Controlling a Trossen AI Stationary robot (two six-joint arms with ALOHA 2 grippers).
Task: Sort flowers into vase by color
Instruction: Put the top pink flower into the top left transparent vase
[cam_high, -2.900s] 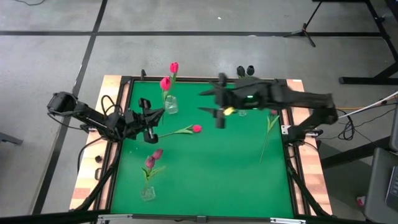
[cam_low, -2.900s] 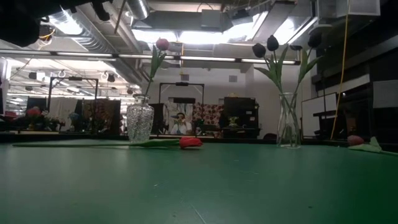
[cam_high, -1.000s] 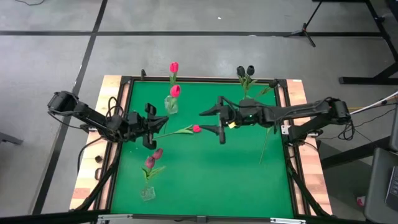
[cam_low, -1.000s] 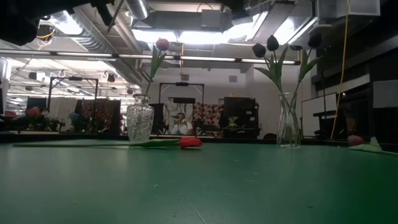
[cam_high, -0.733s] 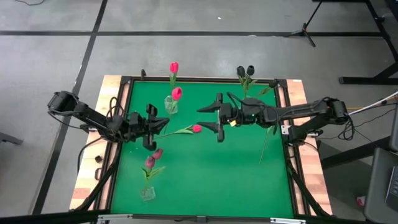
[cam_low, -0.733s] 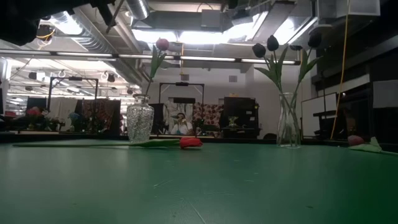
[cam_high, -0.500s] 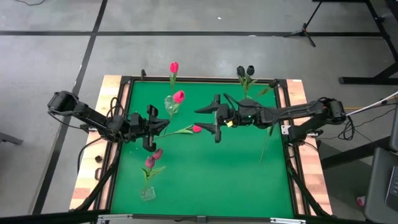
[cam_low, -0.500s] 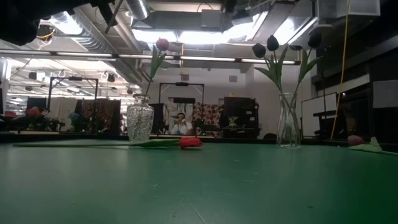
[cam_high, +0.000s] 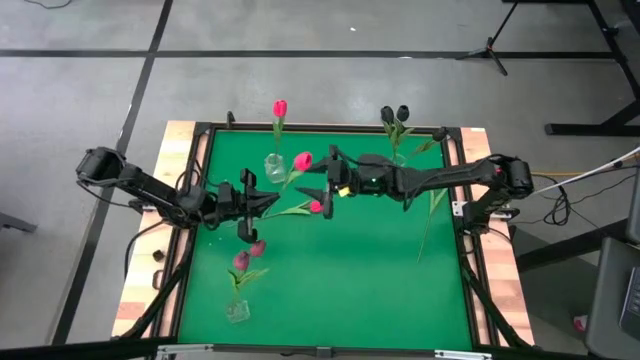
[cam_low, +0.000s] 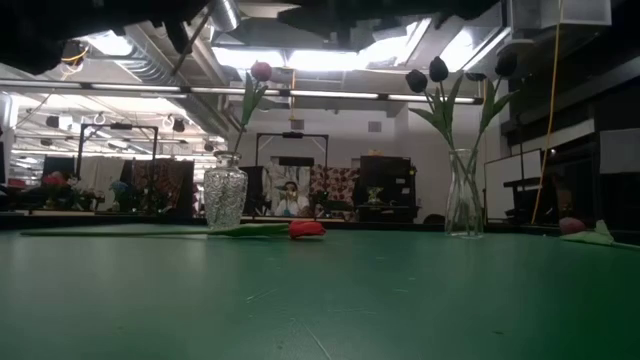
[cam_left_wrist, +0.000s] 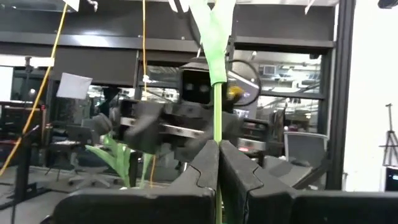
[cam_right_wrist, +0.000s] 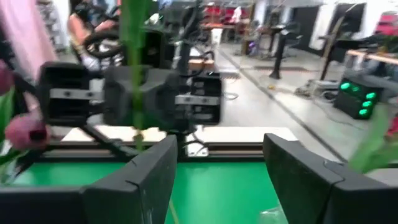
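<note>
Left hand (cam_high: 262, 200) pinches a pink tulip (cam_high: 302, 160) over the green table (cam_high: 350, 270); right hand (cam_high: 318, 182) spread.

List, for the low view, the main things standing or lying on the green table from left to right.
Patterned glass vase holding one red tulip → red tulip head lying on the table → tall clear vase of dark tulips → leaf at the right edge.

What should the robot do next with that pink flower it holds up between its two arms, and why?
Probably the right gripper should ease sideways until the stem sits between its jaws. The left gripper is shut on the stem of the pink tulip. The right one faces it with jaws open, but in its wrist view the stem stands off to one side, over one finger, not centred.
</note>
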